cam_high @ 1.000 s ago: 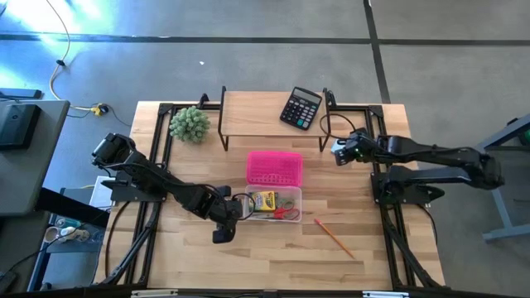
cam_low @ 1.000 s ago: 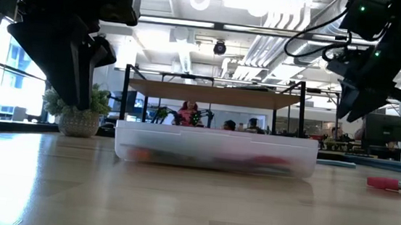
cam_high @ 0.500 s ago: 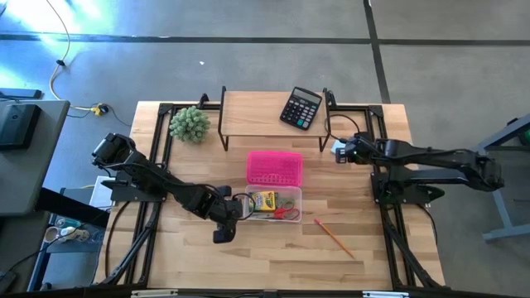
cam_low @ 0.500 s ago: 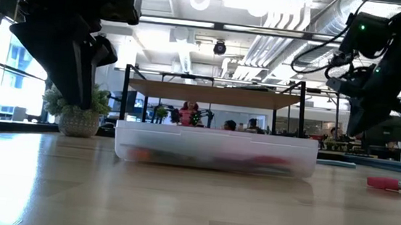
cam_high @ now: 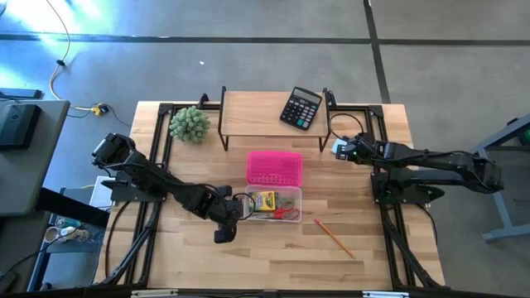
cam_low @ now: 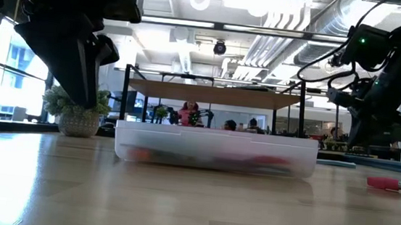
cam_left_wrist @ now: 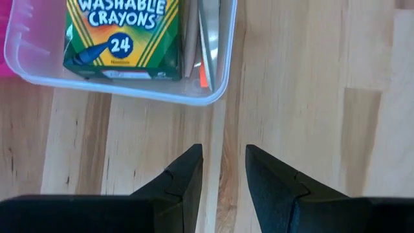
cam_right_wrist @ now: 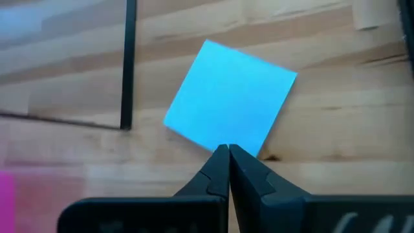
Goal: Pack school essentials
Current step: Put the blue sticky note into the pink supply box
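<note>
Here the yellow-green cardboard crayon box [cam_left_wrist: 123, 33] lies in the clear plastic tray [cam_high: 274, 203] with the red-handled scissors [cam_high: 287, 213] beside it, a pink plastic lid [cam_high: 274, 167] just behind. The orange pencil [cam_high: 333, 237] lies on the pale wooden table [cam_high: 273, 257], apart from the tray. The light-blue square notepad [cam_right_wrist: 229, 115] lies under the right gripper [cam_right_wrist: 228, 153], fingers pressed together, empty. The left gripper [cam_left_wrist: 223, 160] hangs beside the tray, fingers narrowly parted, empty.
</note>
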